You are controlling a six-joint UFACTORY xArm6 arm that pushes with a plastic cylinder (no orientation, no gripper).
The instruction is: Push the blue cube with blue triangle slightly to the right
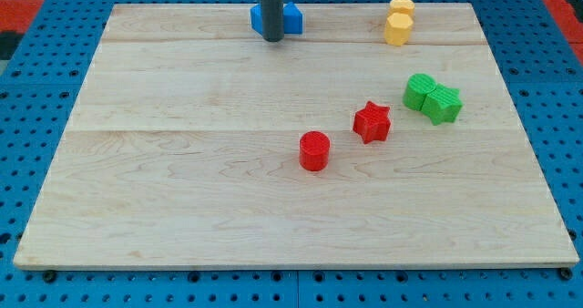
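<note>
We are moving my tip (272,38), a bare rod with nothing to clamp, just in front of the blue blocks (290,18) at the board's (182,180) top edge. Next, we judge, comes shifting to their left side and pushing rightward.

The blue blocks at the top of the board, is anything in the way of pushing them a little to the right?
Nothing visible blocks them. My tip is right in front of the blue blocks, which it partly hides. To their right the board is bare wood until the two yellow blocks, well beyond a slight push.
</note>
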